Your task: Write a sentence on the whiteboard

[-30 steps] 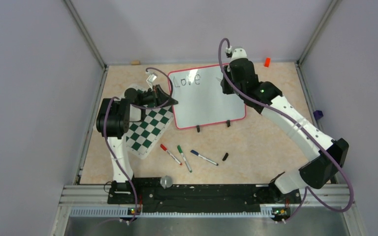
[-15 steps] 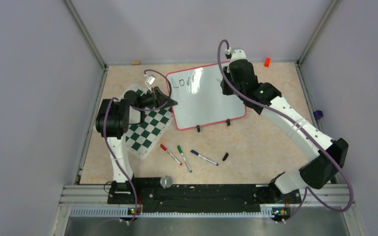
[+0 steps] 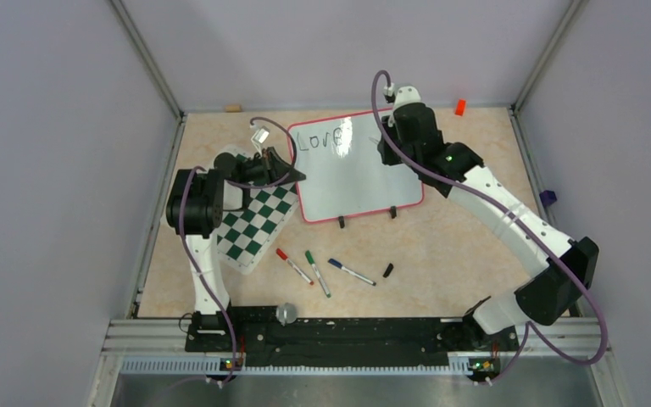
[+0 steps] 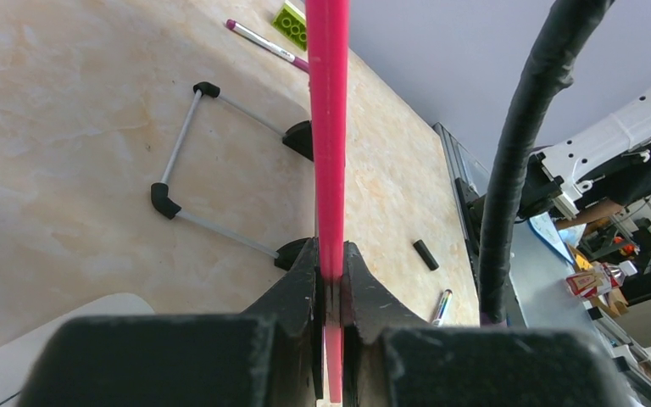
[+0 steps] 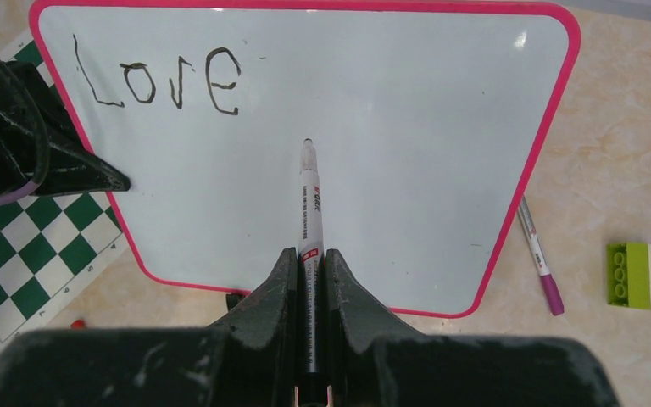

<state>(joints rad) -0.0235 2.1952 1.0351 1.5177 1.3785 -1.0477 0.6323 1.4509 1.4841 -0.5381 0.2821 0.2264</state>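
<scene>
Position: whiteboard [image 3: 356, 165] at far-centre of table [image 3: 466, 237], resting on two black feet, its left edge over the checkered mat [image 3: 254, 222].

Text: sentence [image 5: 165, 80] reads "Love" only, black, in top-left corner of board.

L arm: left gripper [image 4: 331, 284] shut tight on board's red frame at left edge, w/ frame pinched btwn both fingers. Frame runs straight up thru left wrist view.

R arm: right gripper [image 5: 309, 267] over board, fingers narrow & clamped on black marker [image 5: 308, 199]. Cap off, tip pointing at board surface, below & right of the "e". Tip contact w/ surface: can't tell.

Loose items, near side of board: red marker [image 3: 293, 265], green marker [image 3: 317, 272] & blue marker [image 3: 352, 271] side by side, not touching. Black cap [image 3: 387, 270] just right of blue one.

R wrist view: purple marker [image 5: 540, 267] just beside frame, green-white brick [image 5: 640, 275] a bit further out. Orange block [image 3: 460, 107] at far edge of table.
</scene>
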